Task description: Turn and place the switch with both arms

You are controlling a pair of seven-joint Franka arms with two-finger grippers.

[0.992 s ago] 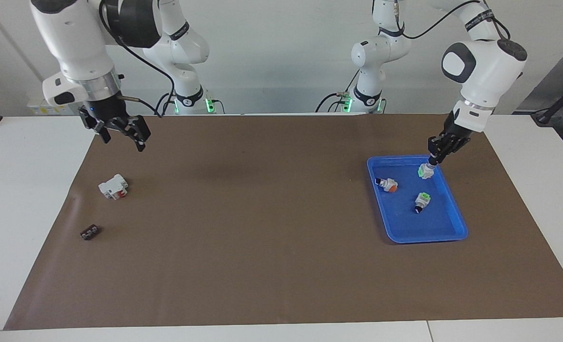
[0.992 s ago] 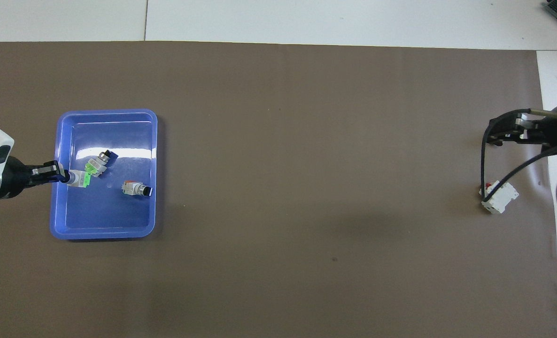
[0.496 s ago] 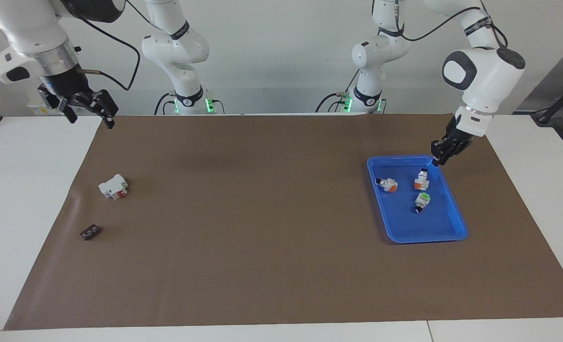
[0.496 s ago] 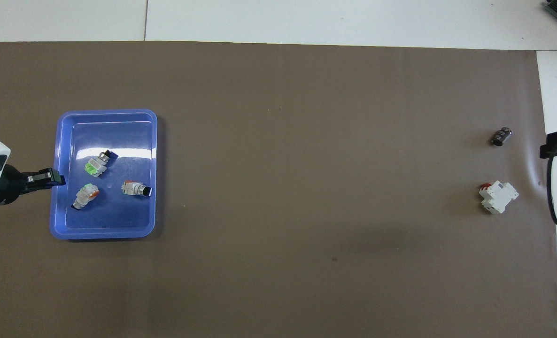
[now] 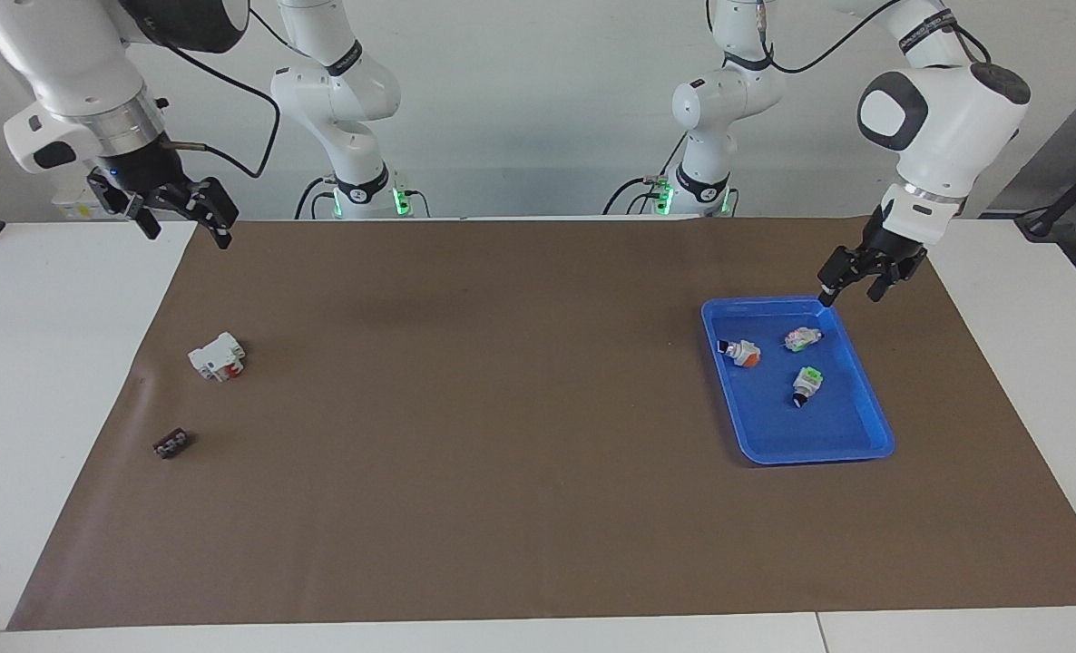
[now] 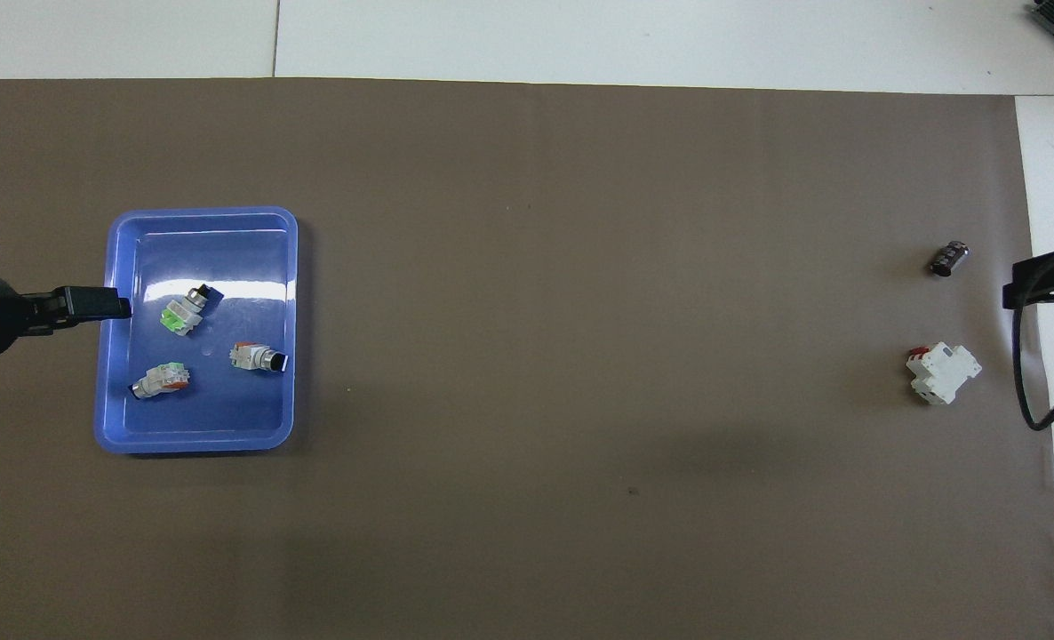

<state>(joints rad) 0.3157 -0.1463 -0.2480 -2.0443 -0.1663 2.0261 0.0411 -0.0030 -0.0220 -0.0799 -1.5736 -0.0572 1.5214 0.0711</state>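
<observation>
Left gripper (image 5: 851, 283) is being held over the blue tray (image 5: 865, 435) rim, fingers released – switch (image 5: 801, 339) is lying inside; right gripper (image 5: 180, 210) is being held raised, fingers released.

Released: the small pale grey switch with a green block at one end (image 5: 802, 339), a second ago pinched by its knob in the left arm's black two-finger gripper (image 5: 854, 286) and hanging over the shallow blue plastic tray (image 5: 865, 449), now lying on its side on the tray floor, nearer the robots than the two other switches. Opened and lifted clear: that gripper, now over the tray's left rim. Raised and pulled back: the right arm's black gripper (image 5: 180, 210), from above the brown mat to over its right edge.
</observation>
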